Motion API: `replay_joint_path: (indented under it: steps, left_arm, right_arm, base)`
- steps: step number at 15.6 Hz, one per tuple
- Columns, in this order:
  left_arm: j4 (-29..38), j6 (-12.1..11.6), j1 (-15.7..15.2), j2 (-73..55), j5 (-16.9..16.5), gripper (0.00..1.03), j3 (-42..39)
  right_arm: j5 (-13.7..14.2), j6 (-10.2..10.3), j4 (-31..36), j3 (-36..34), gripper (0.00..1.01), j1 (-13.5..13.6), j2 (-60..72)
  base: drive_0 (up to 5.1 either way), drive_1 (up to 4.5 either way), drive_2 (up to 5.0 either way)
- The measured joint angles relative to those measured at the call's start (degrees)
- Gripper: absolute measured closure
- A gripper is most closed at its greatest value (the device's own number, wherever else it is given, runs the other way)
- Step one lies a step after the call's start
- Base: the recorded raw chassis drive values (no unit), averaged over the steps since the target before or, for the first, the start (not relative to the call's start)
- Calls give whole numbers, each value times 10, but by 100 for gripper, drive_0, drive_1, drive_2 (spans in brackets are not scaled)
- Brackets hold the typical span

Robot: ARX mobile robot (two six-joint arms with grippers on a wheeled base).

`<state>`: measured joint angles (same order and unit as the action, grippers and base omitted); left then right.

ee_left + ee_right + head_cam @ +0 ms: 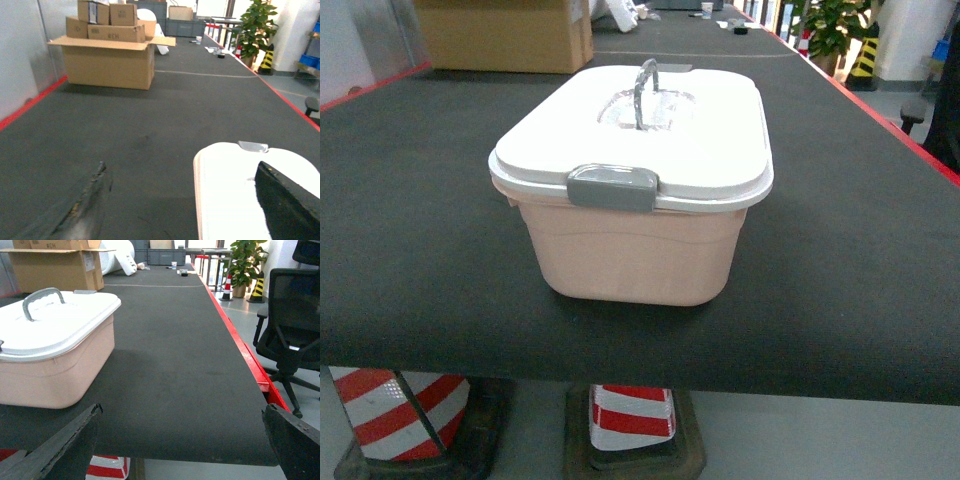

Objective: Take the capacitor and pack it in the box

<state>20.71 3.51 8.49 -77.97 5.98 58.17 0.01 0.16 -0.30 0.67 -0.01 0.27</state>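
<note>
Box (635, 245) sat near the table's (420, 250) front edge, centred, lid (700, 140) latched on, grey handle (645, 92) upright. Left gripper (185, 200) hung short of the box, towards its front left, fingers apart. Right gripper (182, 440) hovered right of it, fingers apart. Carton (107, 62) stood far left; a chair (290, 325) right.

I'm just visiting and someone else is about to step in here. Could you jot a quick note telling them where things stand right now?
Left gripper: open, empty, well above the table, short of the box, towards its front left.
Right gripper: open, empty, at the table's near edge, right of the box.
The box sits on the black table, white lid on, front grey latch closed, handle upright.
No capacitor shows in any view.
Done: nothing visible. Left: open the box, find the capacitor, pack it.
</note>
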Motion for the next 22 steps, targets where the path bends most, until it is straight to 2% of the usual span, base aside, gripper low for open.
replay_joint_path:
  steps: [2,4,6,7,8,9,10,15,22]
  left_arm:
    - [60,-23,-13,71,8,42,-129]
    - [111,-25,-34,125,2,68,-230]
    - [139,-25,-37,166,-17,93,-316]
    - [152,-26,-44,192,-20,101,-353]
    - [159,-26,-58,218,-30,101,-386]
    - [162,-27,-83,239,-54,101,-413]
    - [164,-27,-87,261,-55,101,-438]
    - [131,-27,-84,374,-59,101,-517]
    - [50,-27,-84,499,-59,101,-558]
  right_arm:
    - [0,0,0,0,3,0,0]
    - [0,0,0,0,3,0,0]
    - [0,0,0,0,3,0,0]
    - [0,0,0,0,3,0,0]
    - [0,0,0,0,3,0,0]
    - [0,0,0,0,3,0,0]
    - [0,0,0,0,3,0,0]
    - [0,0,0,0,3,0,0]
    - [0,0,0,0,3,0,0]
  base:
    - [0,0,0]
    - [0,0,0]
    - [0,0,0]
    - [0,0,0]
    - [0,0,0]
    - [0,0,0]
    - [0,0,0]
    - [0,0,0]
    - [0,0,0]
